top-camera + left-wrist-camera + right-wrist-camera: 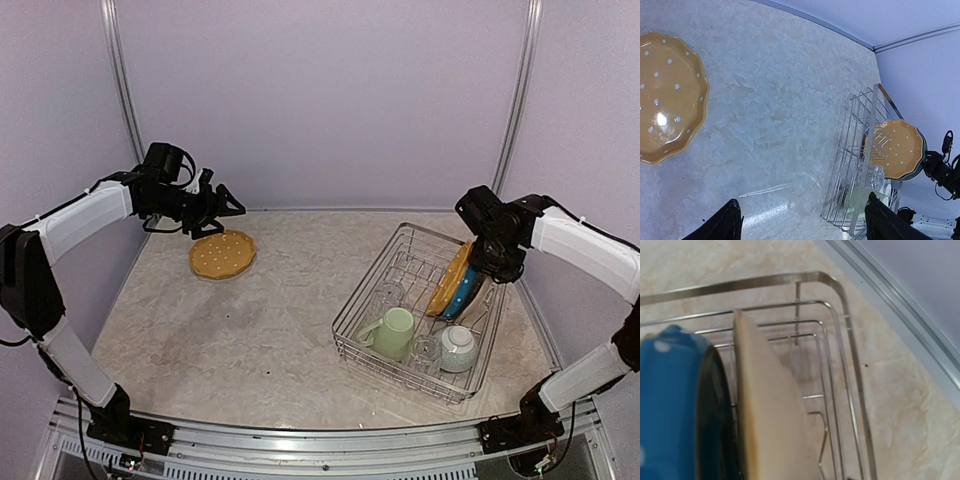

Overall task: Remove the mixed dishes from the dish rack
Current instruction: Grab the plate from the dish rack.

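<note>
Under the spread, empty left gripper (225, 205), one yellow dotted plate (222, 254) lies unloaded on the table (280, 340); under the right gripper (490, 268), jaws unseen, the dish rack (400, 228) holds a second yellow plate (448, 282), blue plate (465, 292), cream plate (765, 405), mug (392, 332), glass (427, 350), bowl (459, 348).

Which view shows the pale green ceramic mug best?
Top external: the pale green ceramic mug sits fully visible in the silver wire dish rack. Left wrist shows only a part behind wires; right wrist shows none.
</note>
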Controlling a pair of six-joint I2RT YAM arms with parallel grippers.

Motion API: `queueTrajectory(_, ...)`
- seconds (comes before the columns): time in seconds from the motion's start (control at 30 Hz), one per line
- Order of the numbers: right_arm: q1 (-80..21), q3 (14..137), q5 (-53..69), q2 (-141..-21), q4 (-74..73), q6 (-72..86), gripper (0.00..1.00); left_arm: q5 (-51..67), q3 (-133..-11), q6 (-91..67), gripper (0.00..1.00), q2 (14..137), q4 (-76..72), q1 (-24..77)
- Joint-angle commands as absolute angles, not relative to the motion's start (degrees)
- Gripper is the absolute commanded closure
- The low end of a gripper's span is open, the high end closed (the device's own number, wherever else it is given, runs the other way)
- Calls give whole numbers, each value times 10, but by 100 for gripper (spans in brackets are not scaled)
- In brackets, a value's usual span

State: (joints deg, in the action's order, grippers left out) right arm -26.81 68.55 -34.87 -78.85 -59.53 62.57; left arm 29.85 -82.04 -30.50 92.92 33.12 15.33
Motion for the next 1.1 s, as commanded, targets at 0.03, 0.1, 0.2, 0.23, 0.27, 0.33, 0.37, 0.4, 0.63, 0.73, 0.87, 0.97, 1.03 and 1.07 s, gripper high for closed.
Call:
queueTrajectory(0.03, -259, 681, -351, -817, -594, 680, 69, 312, -830, -307, 20, 915, 344, 155)
queueTrajectory(0.1, -259, 682, -352, -825, -595, 690, 69, 314, -831, -307, 20, 913, 344, 155)
queueTrajectory(0.2, -258, 683, -350, -837, -591, 691, 69, 315, -830, -308, 20, 913, 344, 154)
queueTrajectory(0.23, -258, 685, -350, -841, -592, 692, 69, 315, -831, -308, 20, 912, 344, 154)
queueTrajectory(0.27, -258, 688, -350, -844, -596, 693, 69, 314, -830, -308, 20, 912, 344, 154)
queueTrajectory(0.33, -258, 695, -352, -848, -605, 696, 70, 315, -829, -308, 20, 911, 344, 154)
queueTrajectory(0.37, -258, 699, -354, -849, -611, 697, 72, 315, -829, -308, 20, 911, 343, 153)
queueTrajectory(0.4, -258, 704, -356, -848, -617, 697, 75, 315, -830, -308, 20, 911, 343, 152)
queueTrajectory(0.63, -258, 735, -373, -833, -657, 694, 99, 320, -828, -312, 19, 914, 340, 149)
queueTrajectory(0.73, -259, 753, -387, -833, -683, 691, 100, 320, -827, -312, 19, 917, 340, 149)
queueTrajectory(0.87, -259, 781, -406, -838, -728, 694, 100, 320, -827, -312, 19, 920, 340, 149)
queueTrajectory(0.97, -260, 803, -415, -839, -751, 687, 100, 319, -828, -312, 19, 921, 340, 149)
queueTrajectory(1.03, -261, 816, -422, -838, -765, 681, 100, 320, -829, -312, 19, 922, 341, 149)
queueTrajectory(1.07, -262, 826, -425, -838, -774, 679, 100, 321, -829, -313, 19, 923, 341, 149)
